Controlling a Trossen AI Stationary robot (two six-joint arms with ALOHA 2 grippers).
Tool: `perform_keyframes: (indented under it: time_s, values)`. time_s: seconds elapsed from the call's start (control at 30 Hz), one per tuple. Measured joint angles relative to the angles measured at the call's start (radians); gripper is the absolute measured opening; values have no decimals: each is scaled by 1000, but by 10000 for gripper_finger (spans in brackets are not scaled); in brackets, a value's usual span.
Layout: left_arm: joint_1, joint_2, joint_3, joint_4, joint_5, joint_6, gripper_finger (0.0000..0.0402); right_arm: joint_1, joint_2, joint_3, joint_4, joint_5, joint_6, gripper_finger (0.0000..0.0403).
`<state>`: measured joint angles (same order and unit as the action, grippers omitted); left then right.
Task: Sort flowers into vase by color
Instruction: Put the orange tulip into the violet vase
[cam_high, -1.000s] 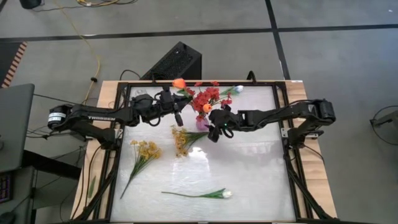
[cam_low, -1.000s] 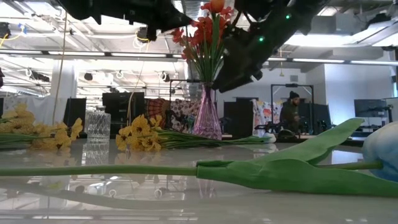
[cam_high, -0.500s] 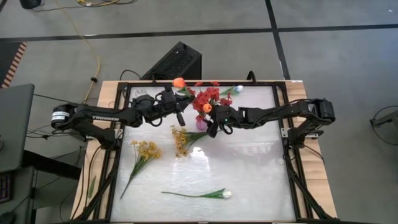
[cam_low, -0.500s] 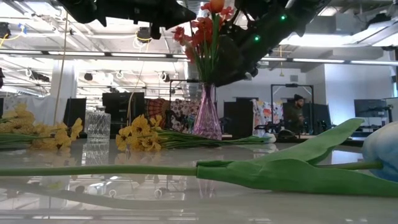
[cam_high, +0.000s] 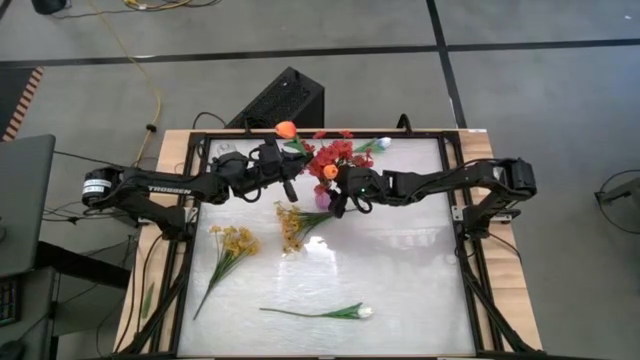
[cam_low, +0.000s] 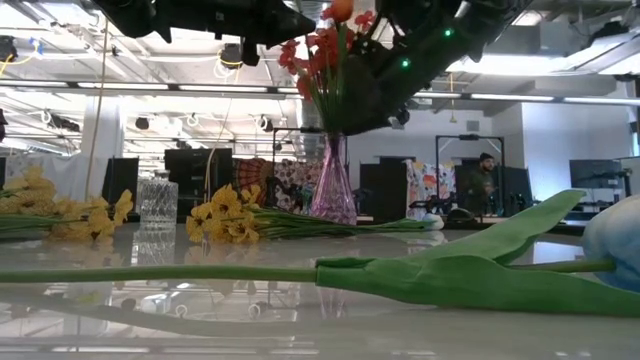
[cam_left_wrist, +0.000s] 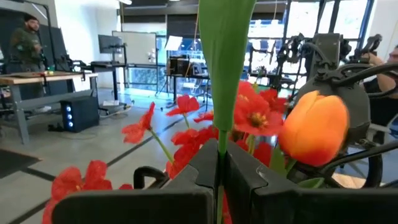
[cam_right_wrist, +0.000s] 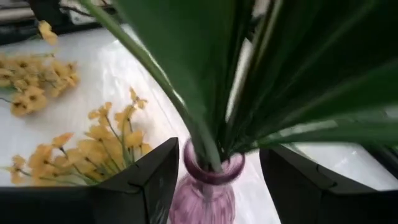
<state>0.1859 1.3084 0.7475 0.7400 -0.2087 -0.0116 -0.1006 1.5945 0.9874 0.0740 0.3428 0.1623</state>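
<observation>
**Both grippers at the pink vase of red flowers**

Here the pink glass vase (cam_low: 333, 180) stands near the far edge of the white table top (cam_high: 400, 280), and everything is placed from it. It holds the red flowers (cam_high: 330, 157), whose green stems enter its neck in the right wrist view, together with an orange bloom (cam_high: 329, 172).

The left gripper (cam_high: 288, 187) hangs just beside the vase on its left-arm side, above the table. Its fingers (cam_left_wrist: 186, 180) are pressed together on a green stem (cam_left_wrist: 222, 74), which runs straight up between them in the left wrist view. A second orange bloom (cam_high: 286, 129) shows above that gripper, on the far side of the vase. I cannot tell for sure whether it tops the pinched stem.

The right gripper (cam_right_wrist: 216, 180) is at the vase itself. Its two fingers (cam_right_wrist: 140, 180) are spread, one on each side of the vase neck, apart from the glass.

A yellow spray (cam_high: 296, 222) lies on the table just in front of the vase. Another yellow spray (cam_high: 232, 245) lies farther toward the left arm's side. A white tulip (cam_high: 335, 312) lies well apart from the vase, near the front edge. A white bud (cam_high: 381, 143) lies behind the vase toward the right arm's side. A clear glass vase (cam_low: 157, 204) stands left of the pink one in the low view.
</observation>
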Motion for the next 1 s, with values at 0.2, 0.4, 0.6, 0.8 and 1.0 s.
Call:
perform_keyframes:
  time_s: [0.2,0.4,0.6,0.8,1.0]
  values:
    - [-3,0,0,-21,-7,-9,0,1,50,-1,40,1,-2,249]
    - [-3,1,0,-19,-10,-25,0,1,73,1,46,1,8,249]
    - [-3,6,0,-18,-13,-27,0,1,73,0,50,1,21,249]
    - [-3,49,2,20,-13,-32,0,1,73,0,50,1,24,249]
    - [-3,52,1,36,-13,-21,0,1,73,0,56,1,23,249]
